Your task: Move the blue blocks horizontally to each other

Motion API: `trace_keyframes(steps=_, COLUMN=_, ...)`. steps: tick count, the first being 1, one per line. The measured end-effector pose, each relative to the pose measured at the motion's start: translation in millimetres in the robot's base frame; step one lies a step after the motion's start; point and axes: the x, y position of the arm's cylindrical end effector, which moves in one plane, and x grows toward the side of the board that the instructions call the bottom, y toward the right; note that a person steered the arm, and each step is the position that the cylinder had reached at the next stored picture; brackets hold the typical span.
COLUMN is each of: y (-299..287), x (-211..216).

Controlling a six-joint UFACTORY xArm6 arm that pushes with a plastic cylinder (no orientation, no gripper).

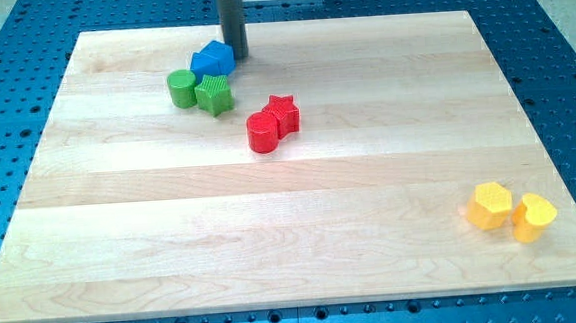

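1. I see a pale wooden board of joined planks (303, 241) filling most of the view.
2. Around it lies a blue perforated metal table (562, 55) — rows of small holes.
3. Lighting is even — shadows soft.

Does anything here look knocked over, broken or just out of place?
Nothing looks damaged or spilled. The blocks sit flat in pairs: blue beside my tip, two green just below, two red mid-board, two yellow at the view's bottom right.
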Motion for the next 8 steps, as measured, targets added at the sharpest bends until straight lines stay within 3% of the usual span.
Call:
trace_keyframes(steps=3, y=-43, x=3)
trace_keyframes(steps=4, y=20, x=17)
trace_keyframes(steps=6, y=-86, x=32)
trace_keyframes(steps=7, y=-45, x=31)
trace_keyframes(steps=8, y=11, x=-17)
